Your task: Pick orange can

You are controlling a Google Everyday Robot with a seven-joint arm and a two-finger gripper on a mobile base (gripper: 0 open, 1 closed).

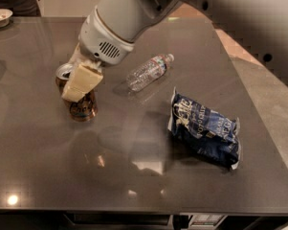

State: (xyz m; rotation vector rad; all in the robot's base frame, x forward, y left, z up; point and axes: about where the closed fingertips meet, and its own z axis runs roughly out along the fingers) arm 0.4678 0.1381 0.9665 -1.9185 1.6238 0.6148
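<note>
The orange can (85, 108) is copper-coloured with a silver top and dark lettering, at the left middle of the dark table (48, 166). My gripper (77, 91) reaches down from the big white arm and is shut on the can. One cream finger (82, 82) lies across the can's front; the other is hidden behind it. The can leans a little and looks raised just off the table, with its reflection below it.
A clear plastic bottle (148, 72) lies on its side right of the can. A crumpled blue chip bag (205, 132) lies further right. A white bowl (0, 17) stands at the far left corner, with a person behind it. The table's front edge is close.
</note>
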